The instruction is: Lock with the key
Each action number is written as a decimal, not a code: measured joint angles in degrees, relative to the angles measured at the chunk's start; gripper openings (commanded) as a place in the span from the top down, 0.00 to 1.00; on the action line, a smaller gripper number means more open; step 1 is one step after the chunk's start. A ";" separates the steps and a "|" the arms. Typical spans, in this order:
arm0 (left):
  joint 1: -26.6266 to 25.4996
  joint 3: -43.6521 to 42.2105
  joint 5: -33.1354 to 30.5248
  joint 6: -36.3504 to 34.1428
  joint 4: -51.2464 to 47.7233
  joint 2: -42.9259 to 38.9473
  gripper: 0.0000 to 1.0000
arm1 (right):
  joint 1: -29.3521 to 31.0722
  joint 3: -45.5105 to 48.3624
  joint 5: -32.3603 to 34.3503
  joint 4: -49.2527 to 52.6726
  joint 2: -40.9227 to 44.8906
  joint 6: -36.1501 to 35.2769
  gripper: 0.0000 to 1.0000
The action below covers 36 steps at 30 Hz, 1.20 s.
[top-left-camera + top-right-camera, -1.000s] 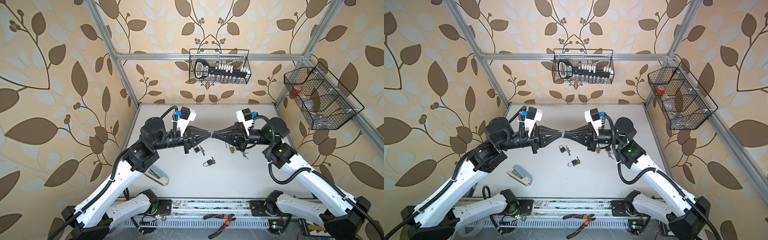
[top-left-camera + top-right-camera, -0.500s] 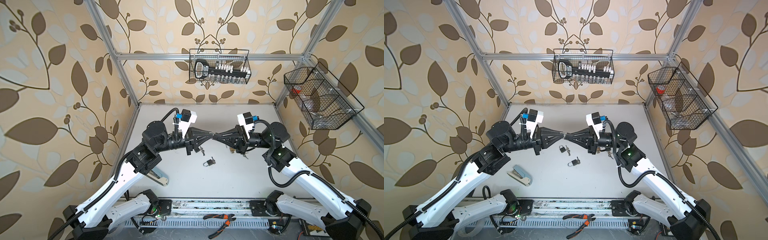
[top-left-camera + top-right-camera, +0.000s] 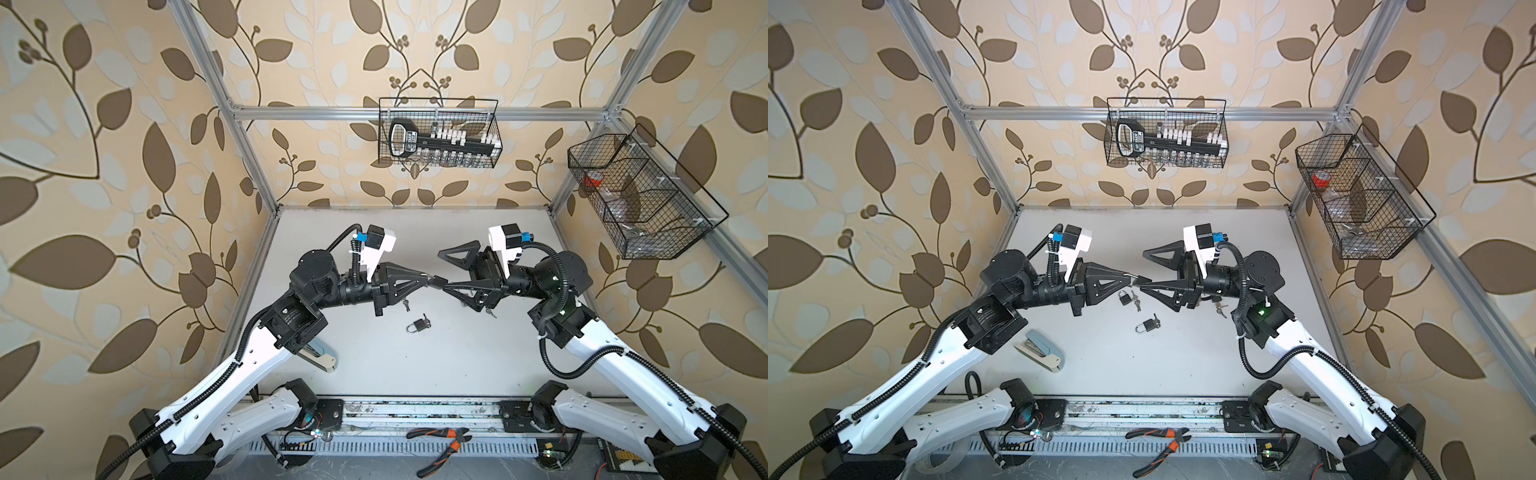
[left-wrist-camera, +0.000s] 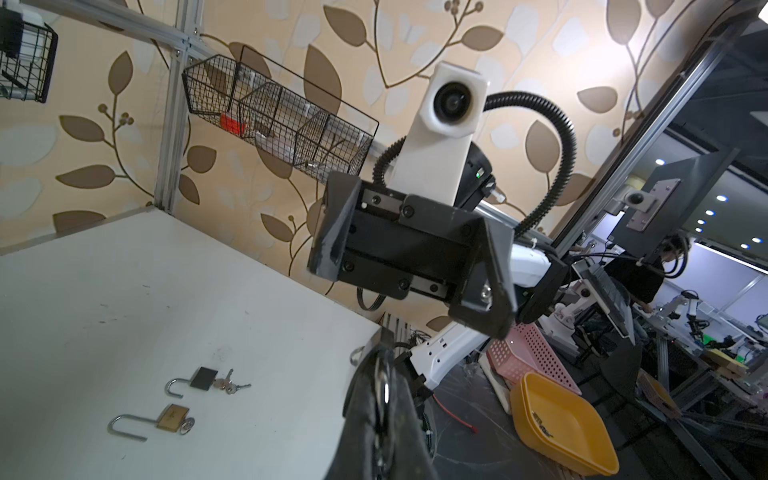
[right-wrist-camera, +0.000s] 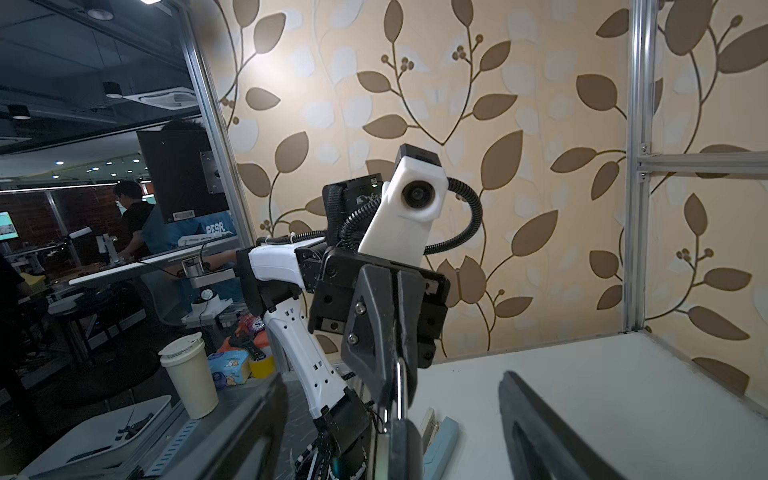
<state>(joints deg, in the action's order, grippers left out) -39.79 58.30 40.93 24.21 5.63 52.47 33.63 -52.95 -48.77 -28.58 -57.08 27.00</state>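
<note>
Two pincers meet nose to nose above the middle of the desk (image 3: pixel 457 365) in both top views. The left pincer (image 3: pixel 429 277) is clamped on a small black padlock (image 3: pixel 437 282), gripping it by the silver shackle (image 5: pixel 400 376), with the body poking out toward the other arm. The right pincer (image 3: pixel 442 271) stands with its jaws wide apart and holds nothing; one finger lies just beside the padlock's body, the other is well clear toward the back wall. Whether a key sits in the held lock I cannot tell. The step looks like the right pincer taking a fresh grip on the padlock's body, so the left arm should act as a level, unmoving anvil. The right should close squarely on the body, along the shackle's line and not across it, or the lock may twist out of the grip. Another padlock (image 3: pixel 1146 325) and loose keys (image 3: pixel 1221 308) lie on the desk below; steer clear of them.
</note>
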 measured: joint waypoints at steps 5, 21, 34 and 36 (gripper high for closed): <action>0.00 -0.04 0.00 2.21 4.66 -0.35 1.00 | 0.74 0.76 0.37 -0.37 -0.74 1.05 0.23; 0.00 -0.04 0.04 3.89 6.62 -0.35 1.00 | 3.50 1.16 2.69 -2.73 -1.09 2.25 0.83; 0.00 4.35 -2.25 -5.07 -7.74 -1.49 0.48 | 3.80 -0.17 1.99 6.43 -0.96 -2.60 1.00; 0.00 4.72 -3.34 -6.73 -10.29 -2.34 0.48 | 3.80 -1.60 1.97 10.12 -0.83 -4.42 1.00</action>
<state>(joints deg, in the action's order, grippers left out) -39.79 63.02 37.58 17.47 -4.67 50.13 37.43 -54.54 -46.81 -18.46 -57.91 22.59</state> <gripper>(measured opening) 0.521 0.142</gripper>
